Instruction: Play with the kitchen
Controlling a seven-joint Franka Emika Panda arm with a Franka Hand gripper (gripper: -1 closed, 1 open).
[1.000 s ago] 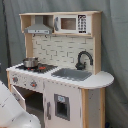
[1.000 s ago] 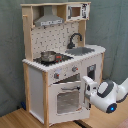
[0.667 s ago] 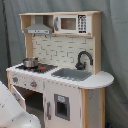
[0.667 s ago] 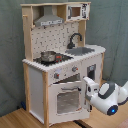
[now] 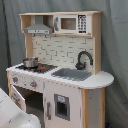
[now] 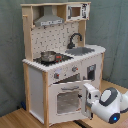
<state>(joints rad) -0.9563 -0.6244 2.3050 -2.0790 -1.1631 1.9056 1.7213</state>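
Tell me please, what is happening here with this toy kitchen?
A robot arm is working at the front of the toy kitchen. Its gripper sits at the right edge of the oven door, which stands open. A small pot rests on the stove, beside the grey sink and black faucet.

There is one toy kitchen [image 6: 60, 70] with one pot [image 6: 48, 55], one faucet [image 6: 75, 39] and one sink [image 6: 84, 50]. One oven door [image 6: 68, 99] and one hood [image 6: 50, 19] show.
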